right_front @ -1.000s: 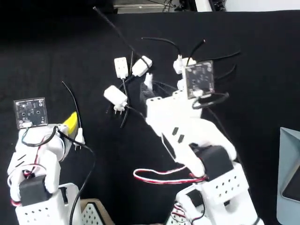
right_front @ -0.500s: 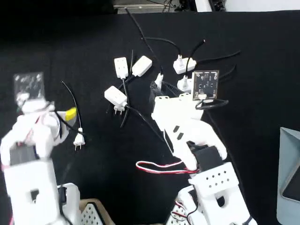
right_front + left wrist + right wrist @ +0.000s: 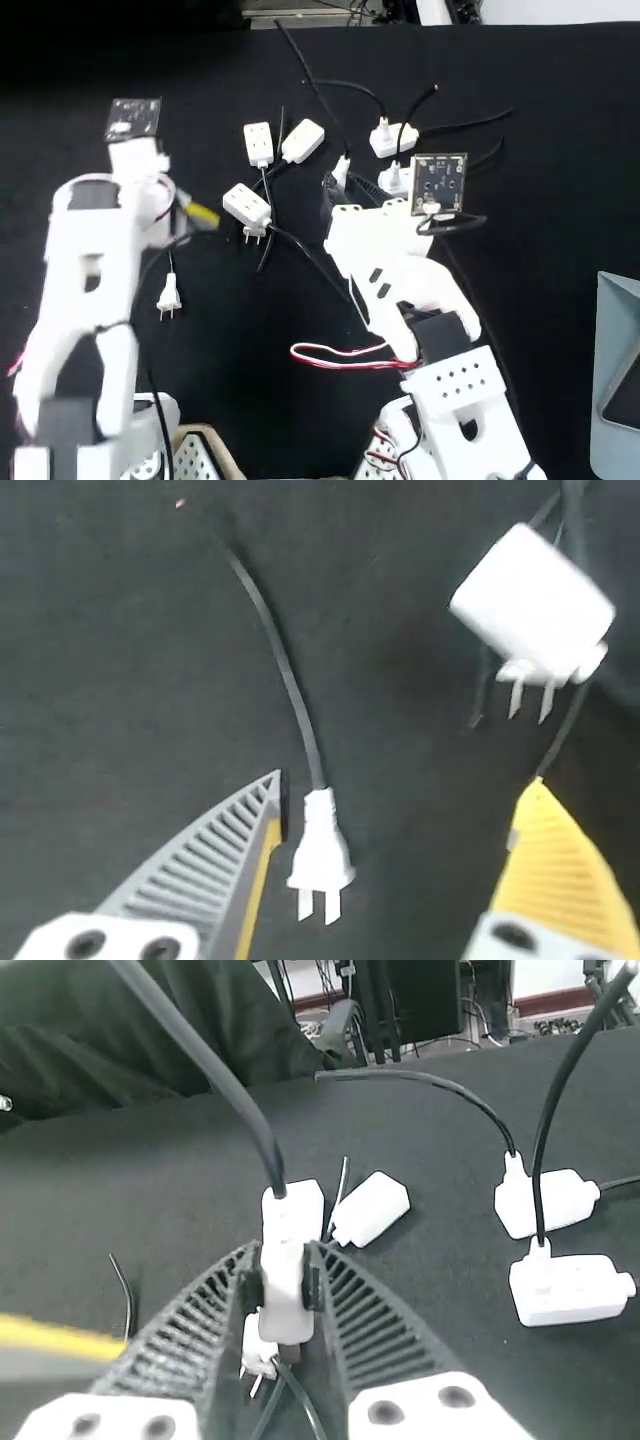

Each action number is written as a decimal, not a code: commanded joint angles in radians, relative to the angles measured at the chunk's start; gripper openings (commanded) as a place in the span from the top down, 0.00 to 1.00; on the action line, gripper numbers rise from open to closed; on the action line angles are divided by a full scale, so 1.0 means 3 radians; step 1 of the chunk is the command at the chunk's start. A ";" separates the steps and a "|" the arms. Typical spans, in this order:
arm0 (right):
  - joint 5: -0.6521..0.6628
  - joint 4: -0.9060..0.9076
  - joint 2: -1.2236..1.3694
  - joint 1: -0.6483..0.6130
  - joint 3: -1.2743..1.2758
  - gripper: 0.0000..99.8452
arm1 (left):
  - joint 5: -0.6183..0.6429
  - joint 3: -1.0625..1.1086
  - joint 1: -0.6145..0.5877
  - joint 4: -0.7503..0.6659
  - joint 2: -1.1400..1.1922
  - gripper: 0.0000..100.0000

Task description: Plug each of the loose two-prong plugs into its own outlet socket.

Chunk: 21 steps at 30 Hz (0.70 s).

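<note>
Black cloth covered the desk [image 3: 560, 120]. At centre frame in the high view, the right claw [image 3: 283, 1252] was clamped tight on a white plug [image 3: 290, 1210], its cord trailing upward. Toward the left, the left claw [image 3: 405, 780] gaped wide, gripping nothing. White outlet sockets [image 3: 258, 143] lay scattered at upper centre. One loose two-prong plug [image 3: 318, 855] lay beneath the left claw.

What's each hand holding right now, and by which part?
Right hand is shut on a white plug, pinching the sides of its body. Left hand is open and empty, above a loose plug.
</note>
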 commanded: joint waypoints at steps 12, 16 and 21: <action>-0.0041 -0.0051 -0.0054 0.0051 -0.0018 0.99 | 0.1867 -0.2084 0.0734 0.0036 0.2133 0.65; -0.0041 -0.0051 -0.0054 0.0051 -0.0018 0.99 | 0.1867 -0.2509 0.0744 0.0041 0.2685 0.65; -0.0041 -0.0051 -0.0054 0.0051 -0.0018 0.99 | 0.1846 -0.2677 0.0749 0.0046 0.3115 0.67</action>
